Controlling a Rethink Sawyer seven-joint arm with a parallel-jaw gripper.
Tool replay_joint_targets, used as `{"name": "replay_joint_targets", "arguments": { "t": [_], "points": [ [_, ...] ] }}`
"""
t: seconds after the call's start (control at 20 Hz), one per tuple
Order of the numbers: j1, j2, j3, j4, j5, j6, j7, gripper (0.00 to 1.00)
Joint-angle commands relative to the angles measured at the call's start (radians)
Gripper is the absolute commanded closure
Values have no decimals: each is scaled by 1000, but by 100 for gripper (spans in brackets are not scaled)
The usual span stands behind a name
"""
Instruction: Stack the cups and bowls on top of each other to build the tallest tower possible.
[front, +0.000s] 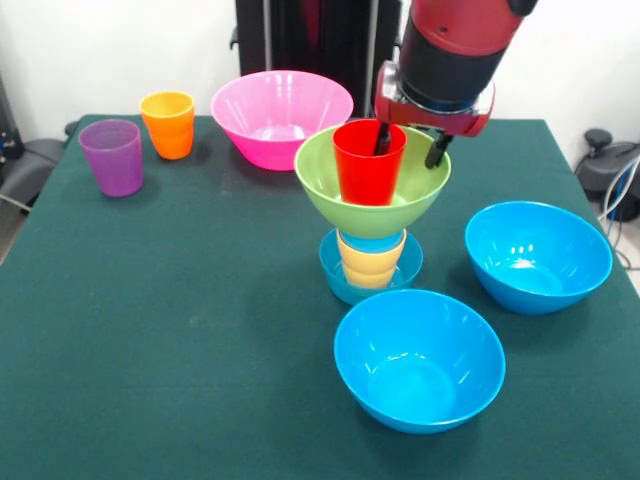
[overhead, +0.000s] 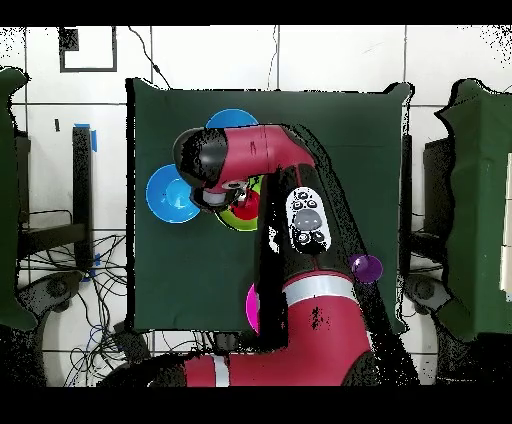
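The tower stands mid-table: a small blue bowl (front: 345, 280) as base, a yellow-orange cup (front: 371, 262) upright in it, a light blue band above that, then the green bowl (front: 330, 190). A red cup (front: 366, 170) stands upright in the green bowl. My gripper (front: 410, 145) is open over the red cup, with one finger (front: 382, 138) inside the cup and the other outside its right wall, over the green bowl. In the overhead view the arm covers most of the tower; parts of the red cup (overhead: 248, 206) and green bowl (overhead: 240, 220) show.
Two large blue bowls (front: 418, 358) (front: 537, 256) sit in front of and to the right of the tower. The pink bowl (front: 281, 117), orange cup (front: 168, 124) and purple cup (front: 111, 157) stand at the far left. In the overhead view the purple cup (overhead: 366, 267) is beside the arm.
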Motion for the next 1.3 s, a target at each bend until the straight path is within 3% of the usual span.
{"name": "replay_joint_targets", "arguments": {
  "t": [0.05,0.9,1.3],
  "points": [
    [48,-51,19,-23,-108,-4,-98,0],
    [118,-118,-45,-68,-164,86,-29,0],
    [146,-153,-77,-15,-96,73,91,0]
  ]
}}
